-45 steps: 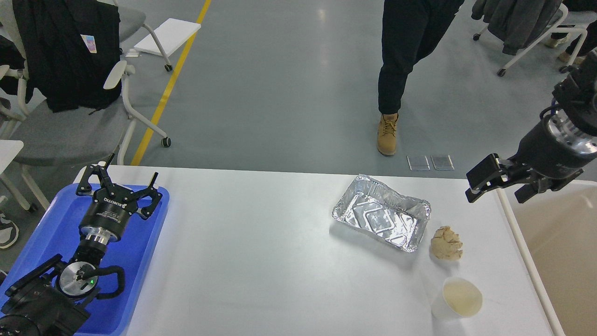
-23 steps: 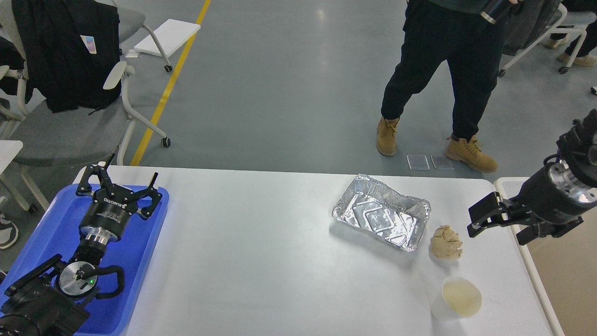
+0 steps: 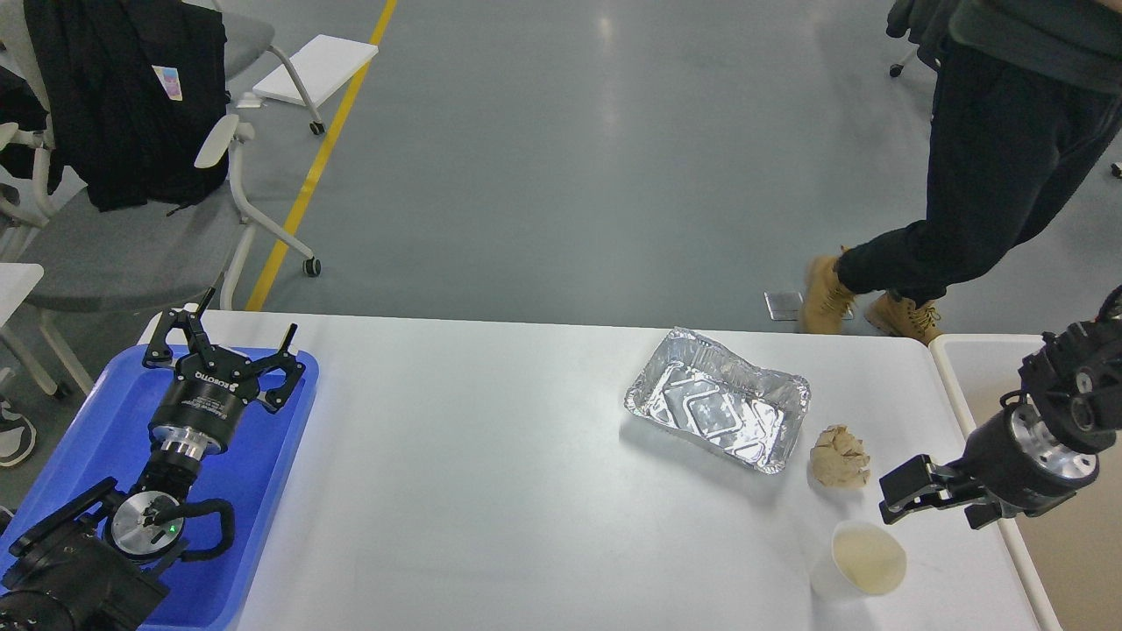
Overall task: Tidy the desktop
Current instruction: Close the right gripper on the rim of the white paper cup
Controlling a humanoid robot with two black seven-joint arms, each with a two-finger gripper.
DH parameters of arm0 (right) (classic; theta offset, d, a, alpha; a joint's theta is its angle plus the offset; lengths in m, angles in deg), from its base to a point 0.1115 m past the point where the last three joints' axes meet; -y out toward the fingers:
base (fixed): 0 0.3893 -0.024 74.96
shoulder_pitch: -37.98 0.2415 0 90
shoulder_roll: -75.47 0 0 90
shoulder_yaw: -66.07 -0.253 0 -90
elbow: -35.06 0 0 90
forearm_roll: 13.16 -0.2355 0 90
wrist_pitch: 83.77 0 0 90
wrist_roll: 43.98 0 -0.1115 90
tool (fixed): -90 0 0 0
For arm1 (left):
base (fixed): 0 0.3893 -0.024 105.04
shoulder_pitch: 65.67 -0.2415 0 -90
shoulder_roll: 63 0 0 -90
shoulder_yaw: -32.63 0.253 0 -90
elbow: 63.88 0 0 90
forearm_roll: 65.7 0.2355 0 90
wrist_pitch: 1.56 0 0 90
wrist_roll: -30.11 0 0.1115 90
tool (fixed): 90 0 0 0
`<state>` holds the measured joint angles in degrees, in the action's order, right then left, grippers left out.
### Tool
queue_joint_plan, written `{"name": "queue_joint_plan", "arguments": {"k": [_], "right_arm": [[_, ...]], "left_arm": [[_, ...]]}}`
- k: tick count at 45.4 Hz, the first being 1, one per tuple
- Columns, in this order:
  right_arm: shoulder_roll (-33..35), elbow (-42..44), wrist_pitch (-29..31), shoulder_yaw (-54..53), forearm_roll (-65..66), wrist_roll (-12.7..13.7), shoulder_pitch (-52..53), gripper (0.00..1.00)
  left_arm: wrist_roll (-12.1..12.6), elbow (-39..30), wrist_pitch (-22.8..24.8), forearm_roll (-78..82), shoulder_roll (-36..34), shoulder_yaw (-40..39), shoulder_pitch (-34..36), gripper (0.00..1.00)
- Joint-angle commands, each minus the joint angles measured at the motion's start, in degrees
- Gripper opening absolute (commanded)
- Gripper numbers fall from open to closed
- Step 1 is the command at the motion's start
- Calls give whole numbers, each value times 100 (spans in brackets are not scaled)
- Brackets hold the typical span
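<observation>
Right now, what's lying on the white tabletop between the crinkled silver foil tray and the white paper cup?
In the head view, a crumpled beige paper ball lies between the foil tray and the paper cup, on the white tabletop.

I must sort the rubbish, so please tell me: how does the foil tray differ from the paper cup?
The foil tray is silver, rectangular and crinkled; the paper cup is white, round and smooth. The tray is wider and shallower than the cup. The tray lies farther from me; the cup stands near the edge. Both are open-topped, on the desktop.
</observation>
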<state>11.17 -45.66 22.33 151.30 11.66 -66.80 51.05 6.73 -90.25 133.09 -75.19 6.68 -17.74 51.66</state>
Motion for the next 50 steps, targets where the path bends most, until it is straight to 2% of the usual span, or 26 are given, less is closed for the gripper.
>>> {"name": "queue_joint_plan", "arguments": {"k": [1,12,18,26,32,36,43,46,47,50], "right_arm": [[14,179,-520,-50,76,-3,-577,100],[-39,654,-678,-498,40,-3,-1535,100],[-39,786,-696,-639,40,-3,-1703,100],[-39,1023,-1082,-736,75,-29,-1966,97],[-56,1076,-1346,-745,128,-47,-2151,81],[-48,1076,-1355,-727,155,-56,-2195,54],[-4,1032,-1408,-666,304,-64,-2064,28],[5,1006,-1408,-613,383,-64,-1906,5],[5,988,-1408,-595,435,-64,-1853,0],[5,892,-1408,-490,637,-64,-1686,0]], "left_arm": [[0,0,0,0,1,0,1,99],[0,0,0,0,-7,0,1,99],[0,0,0,0,1,0,1,99],[0,0,0,0,1,0,1,99],[0,0,0,0,1,0,1,99],[0,0,0,0,1,0,1,99],[0,0,0,0,1,0,1,99],[0,0,0,0,1,0,1,99],[0,-9,0,0,1,0,1,99],[0,0,0,0,1,0,1,99]]}}
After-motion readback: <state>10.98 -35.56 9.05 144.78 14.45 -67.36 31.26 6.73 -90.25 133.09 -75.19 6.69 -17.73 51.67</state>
